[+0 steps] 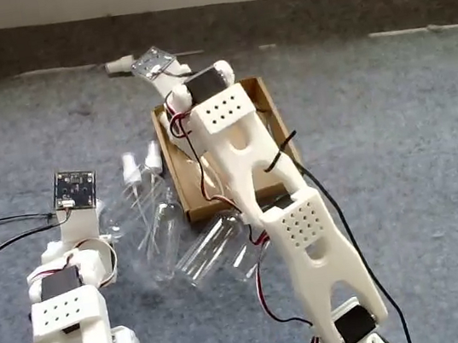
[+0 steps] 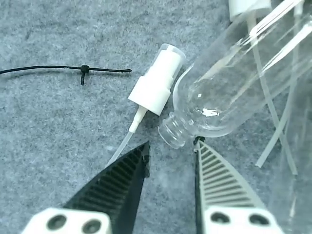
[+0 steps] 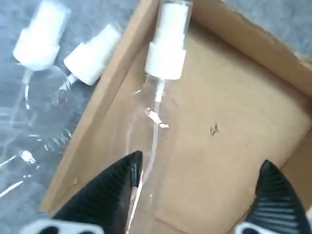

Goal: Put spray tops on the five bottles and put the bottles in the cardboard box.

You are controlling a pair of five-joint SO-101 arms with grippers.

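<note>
Your left jaws and right jaws stand apart; pinch left off-centre and the clear plastic bottle (image 2: 219, 92) may roll away.

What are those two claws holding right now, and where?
Nothing. The left gripper is open beside a bottle; the right gripper is open above the box.

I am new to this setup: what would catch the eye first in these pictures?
The white right arm stretches over the cardboard box, its open right gripper above a capped bottle lying inside. On the grey carpet beside the box, the open left gripper hovers at the neck of an uncapped bottle, with a loose spray top next to it.
</note>
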